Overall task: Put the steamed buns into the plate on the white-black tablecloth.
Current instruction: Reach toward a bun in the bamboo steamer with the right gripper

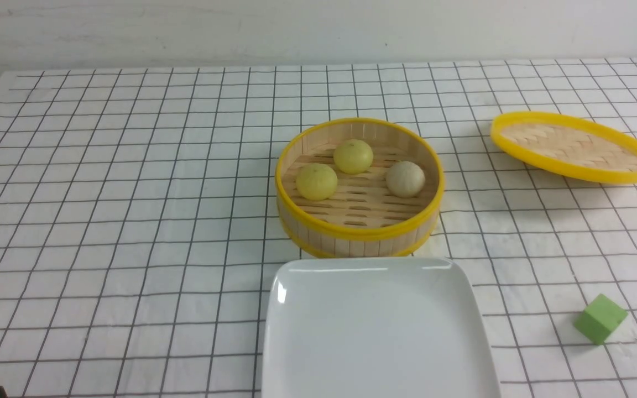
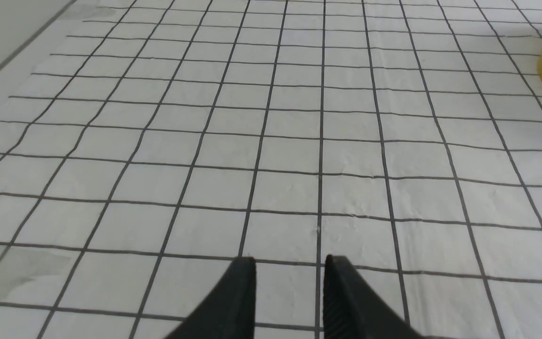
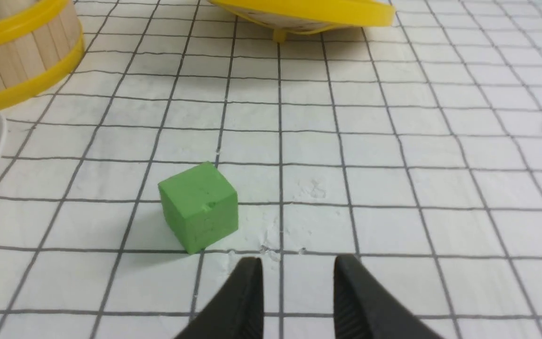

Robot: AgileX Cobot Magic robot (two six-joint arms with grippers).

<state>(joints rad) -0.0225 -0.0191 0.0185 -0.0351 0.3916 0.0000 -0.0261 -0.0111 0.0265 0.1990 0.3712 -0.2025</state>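
Front view is showing me all three steamed buns (image 1: 353, 156) sitting inside the round bamboo steamer basket (image 1: 360, 233) near the middle of the white-black tablecloth (image 1: 130, 221), none of them yet in the plate (image 1: 374, 337). The left yellow bun (image 1: 317, 181) and the far yellow bun (image 1: 353, 156) are lying close beside each other, while the beige-grey bun (image 1: 405, 178) is resting apart from them toward the basket's right side. The plate is lying on the cloth on my side of the basket, its far rim just beside the basket's wall and its near part running out of the picture. Off to the right, the yellow-rimmed woven lid (image 1: 573, 146) is sitting tilted with its woven face up, well apart from the basket, and a green cube (image 1: 600, 319) is standing on the cloth to the right of the plate. In the left wrist view I am holding my left gripper (image 2: 290, 263) over bare cloth, its black fingertips (image 2: 238, 301) standing apart with only grid squares showing between them, and the basket's wall is just peeking in at the frame's edge. In the right wrist view my right gripper (image 3: 298, 263) is hovering near the green cube, its fingertips (image 3: 247, 296) likewise spread and pinching nothing, with the cube lying beside them and not between them.
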